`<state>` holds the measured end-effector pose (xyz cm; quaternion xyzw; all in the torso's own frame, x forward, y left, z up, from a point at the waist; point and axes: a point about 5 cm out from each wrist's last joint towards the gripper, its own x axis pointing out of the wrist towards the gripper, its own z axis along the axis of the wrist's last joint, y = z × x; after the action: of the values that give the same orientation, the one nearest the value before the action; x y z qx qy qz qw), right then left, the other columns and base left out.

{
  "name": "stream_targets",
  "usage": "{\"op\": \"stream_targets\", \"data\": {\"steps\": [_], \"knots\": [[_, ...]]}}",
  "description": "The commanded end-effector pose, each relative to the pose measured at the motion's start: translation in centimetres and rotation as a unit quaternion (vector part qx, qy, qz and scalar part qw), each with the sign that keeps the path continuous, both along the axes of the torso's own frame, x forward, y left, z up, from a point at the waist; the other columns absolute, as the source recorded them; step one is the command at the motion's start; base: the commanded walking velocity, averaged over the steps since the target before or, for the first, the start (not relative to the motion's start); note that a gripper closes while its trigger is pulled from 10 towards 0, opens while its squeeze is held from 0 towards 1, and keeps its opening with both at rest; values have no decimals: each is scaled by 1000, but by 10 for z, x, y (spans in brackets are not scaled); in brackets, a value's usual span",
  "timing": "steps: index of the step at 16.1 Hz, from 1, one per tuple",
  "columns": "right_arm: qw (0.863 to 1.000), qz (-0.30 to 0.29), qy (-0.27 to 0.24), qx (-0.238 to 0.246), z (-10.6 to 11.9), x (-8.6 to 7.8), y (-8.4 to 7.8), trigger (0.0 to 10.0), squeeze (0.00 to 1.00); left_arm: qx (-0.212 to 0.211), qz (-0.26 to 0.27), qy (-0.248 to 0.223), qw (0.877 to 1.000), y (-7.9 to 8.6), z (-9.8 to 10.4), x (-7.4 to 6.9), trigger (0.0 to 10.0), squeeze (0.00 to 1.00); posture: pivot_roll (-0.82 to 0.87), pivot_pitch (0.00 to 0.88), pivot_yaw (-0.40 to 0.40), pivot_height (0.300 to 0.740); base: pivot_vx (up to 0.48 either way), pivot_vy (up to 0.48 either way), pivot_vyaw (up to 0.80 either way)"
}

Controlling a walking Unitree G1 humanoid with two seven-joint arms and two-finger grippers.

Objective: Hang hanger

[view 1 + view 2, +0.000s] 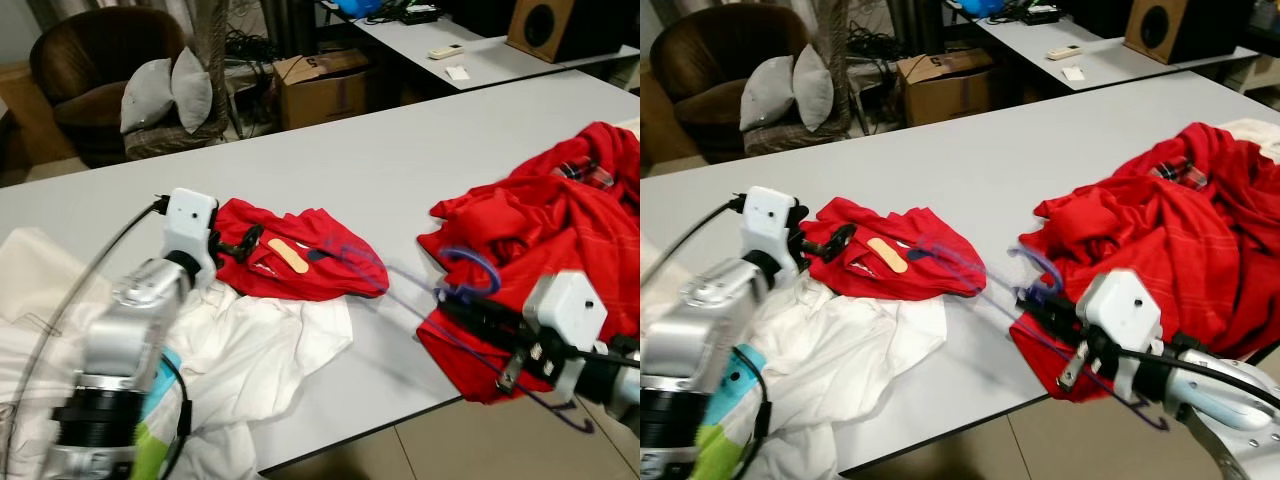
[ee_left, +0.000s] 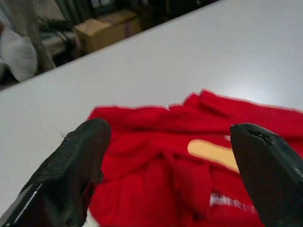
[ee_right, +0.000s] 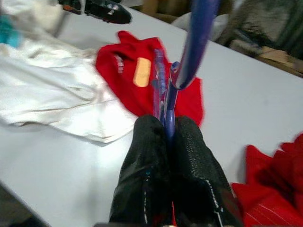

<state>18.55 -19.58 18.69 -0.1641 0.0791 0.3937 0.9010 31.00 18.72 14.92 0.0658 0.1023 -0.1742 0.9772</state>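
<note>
A long pale grey worktop [image 1: 400, 170] runs across the scene, strewn with clothing. The right gripper [image 3: 166, 130] sits low at the near edge of the worktop, over the front of a big heap of red garments [image 1: 560, 220]; its two black fingers [image 3: 191, 156] are pressed tight together with the thin blue hanger [image 1: 430, 285] pinched between them. The hanger's curved hook [image 1: 470, 265] rises just above the fingers, and its wire arms reach out across the bare surface toward a smaller red shirt [image 1: 290, 250] lying flat near the middle of the worktop, where the far end of the blue wire hovers above the red cloth. That shirt carries a pale tan oblong patch [image 1: 288, 256] on its front. The left gripper [image 2: 165, 156] hovers just at the shirt's left edge, its fingers [image 2: 80, 161] spread wide apart with nothing between them, the red fabric and tan patch lying beyond the gap. Beside and under the left arm, white garments [image 1: 250, 345] are spread over the near left part of the worktop, touching the red shirt's lower hem. Behind the worktop stand a dark armchair [image 1: 90, 70] with grey cushions [image 1: 165, 92], a cardboard box [image 1: 325, 85] on the floor, and a second table [image 1: 480, 50] bearing a speaker [image 1: 548, 25].
</note>
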Motion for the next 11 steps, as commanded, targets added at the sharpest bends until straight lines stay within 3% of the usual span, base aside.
{"op": "stream_targets", "data": {"steps": [1, 2, 3, 4, 5, 8, 11], "knots": [[1000, 9, -8, -1, 6, -2, 1, 10000, 0, 1, -13, 5, 1000, -1, 1, -1, 10000, 1000, -160, 0, 94, 740, 0, 0, 0], [1000, -5, -8, -9, 7, 1, -9, 10000, 0, 48, -55, 71, 995, 0, -18, -9, 10000, 0, -157, 0, 89, 740, 0, 0, 0], [1000, -9, -4, -11, 7, 0, -17, 10000, 0, 83, -49, 99, 990, 5, -30, -10, 10000, 0, -158, 0, 86, 740, 0, 0, 0], [1000, -8, -2, -10, 8, 0, -19, 10000, 0, 89, -41, 99, 990, 7, -32, -9, 10000, 0, -157, 0, 85, 740, 0, 0, 0], [1000, -9, 8, -5, 8, -5, -29, 10000, 0, 81, 1, 91, 993, 11, -34, 2, 10000, 0, -162, 0, 84, 740, 0, 0, 0], [1000, -19, 17, -15, 6, -7, -41, 10000, 0, 58, -25, 87, 994, -3, -36, 8, 10000, 0, -169, 0, 83, 740, 0, 0, 0], [1000, -16, 18, -16, 6, -7, -42, 10000, 0, 19, -38, 72, 996, -15, -30, 17, 10000, 0, -178, 0, 88, 740, 0, 0, 0]]}}
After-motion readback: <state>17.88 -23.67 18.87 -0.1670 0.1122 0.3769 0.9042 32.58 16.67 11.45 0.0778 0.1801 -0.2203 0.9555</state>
